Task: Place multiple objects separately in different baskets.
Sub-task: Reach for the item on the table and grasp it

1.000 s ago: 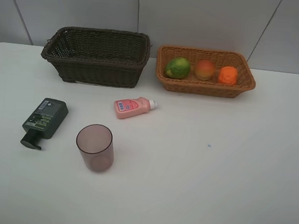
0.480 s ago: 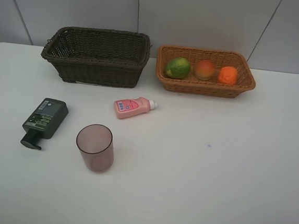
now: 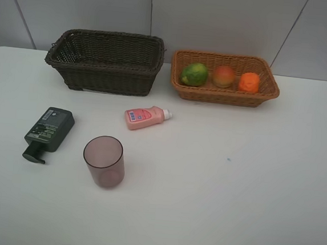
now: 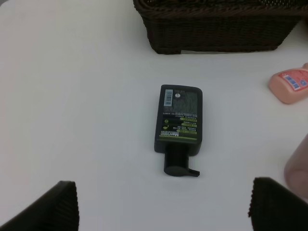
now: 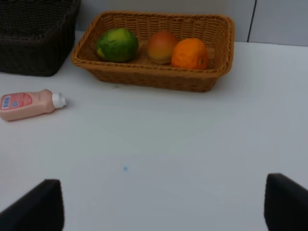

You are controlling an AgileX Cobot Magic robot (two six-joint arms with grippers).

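Nothing has been moved since the earlier frames; left gripper and right gripper are held open and empty, and the pump bottle, laid flat near the left edge of the table, is best gripped across its body, not the pump.

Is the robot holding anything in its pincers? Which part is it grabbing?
Nothing is held. The left pincer and right pincer are both open and empty; the green pump bottle lies untouched on the table.
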